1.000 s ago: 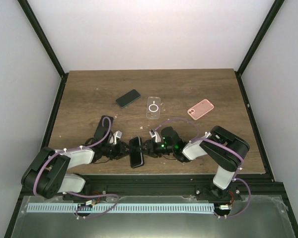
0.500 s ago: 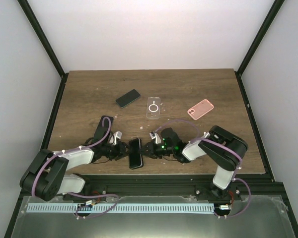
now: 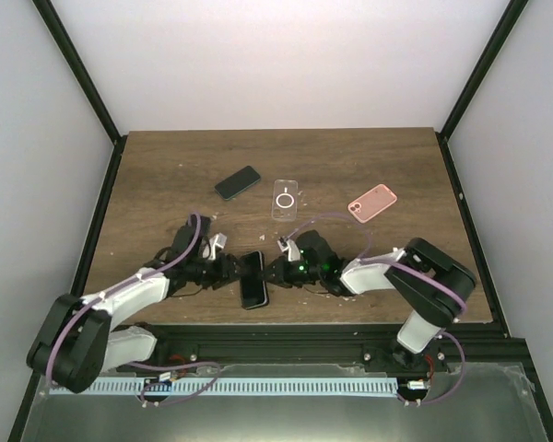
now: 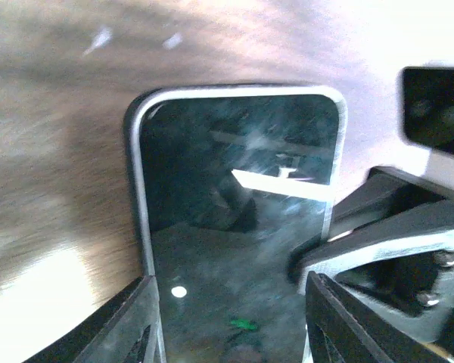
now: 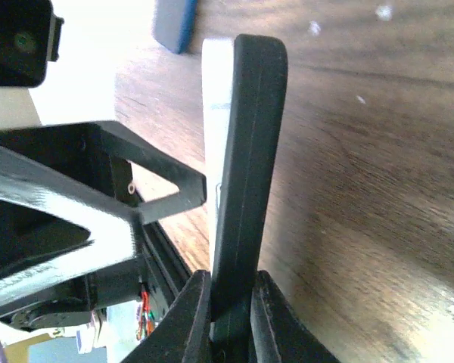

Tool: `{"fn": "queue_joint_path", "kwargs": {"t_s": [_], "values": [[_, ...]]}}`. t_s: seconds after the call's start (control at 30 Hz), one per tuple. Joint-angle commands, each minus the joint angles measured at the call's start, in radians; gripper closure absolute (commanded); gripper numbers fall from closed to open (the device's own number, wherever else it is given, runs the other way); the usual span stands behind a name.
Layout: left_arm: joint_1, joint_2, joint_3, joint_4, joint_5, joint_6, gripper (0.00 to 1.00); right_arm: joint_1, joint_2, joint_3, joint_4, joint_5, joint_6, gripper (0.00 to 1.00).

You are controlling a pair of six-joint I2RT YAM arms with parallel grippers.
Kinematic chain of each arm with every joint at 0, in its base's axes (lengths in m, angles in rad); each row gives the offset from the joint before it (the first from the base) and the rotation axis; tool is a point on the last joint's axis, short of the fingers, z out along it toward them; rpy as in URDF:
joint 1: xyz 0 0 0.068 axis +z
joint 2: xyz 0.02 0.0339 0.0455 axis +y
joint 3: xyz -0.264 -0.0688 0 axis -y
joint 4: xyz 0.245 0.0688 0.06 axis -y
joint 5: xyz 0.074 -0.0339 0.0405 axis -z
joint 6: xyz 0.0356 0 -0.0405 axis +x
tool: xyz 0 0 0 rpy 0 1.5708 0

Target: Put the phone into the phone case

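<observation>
Pinching from the 3 o'clock side, the right gripper (image 5: 228,286) has its jaws drawn narrow on the thin edge of the phone (image 5: 246,151). The left gripper (image 4: 231,291) meets it from 9 o'clock, jaws at a middling width, too narrow to span the phone from side to side. Whether those fingers press or merely hover cannot be told.

The phone sits at 6 o'clock on the table (image 3: 369,157), near the front edge, between both grippers. Whether it is lifted or resting is not clear.

Farther out, a clear case (image 3: 285,199) lies at 12 o'clock from the phone and a pink case (image 3: 372,203) at 2 o'clock. A dark slab (image 3: 237,182), phone or case undetermined, lies at 11 o'clock. All three are well apart from the phone.

Assessment: the step in hand appears to be a regrip or handover, and the phone has not reached any of those cases. The next move calls for one gripper to take sole, firm hold and carry the phone toward 12 o'clock. The phone's corners must then be squared to a case, ideally with the free gripper steadying that case.

View differences:
- The left wrist view shows the glass face, pale metal rim and rounded corners.
- The right wrist view shows only thickness, a black band beside a pale one, so a shell already against the phone cannot be excluded.
- Only the top view shows the cases.
</observation>
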Motion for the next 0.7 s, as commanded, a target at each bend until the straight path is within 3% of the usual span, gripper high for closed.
{"fn": "queue_joint_path", "kwargs": {"t_s": [0.0,0.23,0.47,0.67], "values": [[0.003,-0.127,0.09,-0.09,0.018,0.038,0.4,-0.021,-0.17,0.013,-0.037,0.055,-0.074,0.96],[0.027,-0.314,0.13,-0.053,0.129,-0.041,0.25,-0.04,-0.466,-0.015,-0.126,0.115,-0.14,0.95],[0.029,-0.417,0.116,0.165,0.275,-0.19,0.26,-0.042,-0.653,-0.032,-0.085,0.053,-0.129,0.95],[0.029,-0.426,0.103,0.302,0.376,-0.244,0.34,-0.042,-0.691,-0.035,-0.027,0.004,-0.105,0.94]]}}
